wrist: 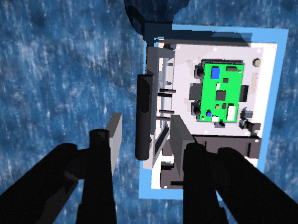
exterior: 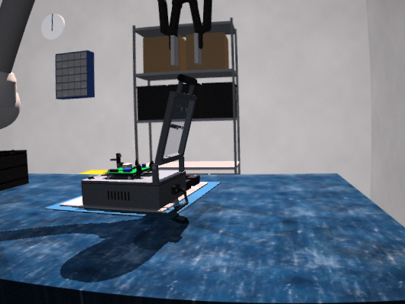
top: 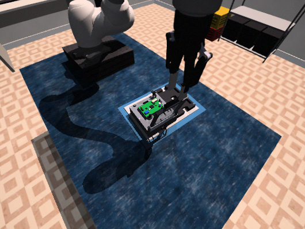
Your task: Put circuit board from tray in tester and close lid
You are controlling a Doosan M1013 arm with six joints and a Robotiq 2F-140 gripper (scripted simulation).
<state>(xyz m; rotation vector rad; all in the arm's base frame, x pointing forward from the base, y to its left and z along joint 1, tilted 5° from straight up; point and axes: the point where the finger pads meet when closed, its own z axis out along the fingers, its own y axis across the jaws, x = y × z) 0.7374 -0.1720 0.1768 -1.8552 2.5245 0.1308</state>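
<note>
On the tabletop (exterior: 267,229) the green circuit board (top: 150,108) lay on the tester (exterior: 130,192), its lid (exterior: 176,126) standing open, and above the lid's handle (exterior: 187,79) the fingers (exterior: 186,51) hung partly open and empty
</note>
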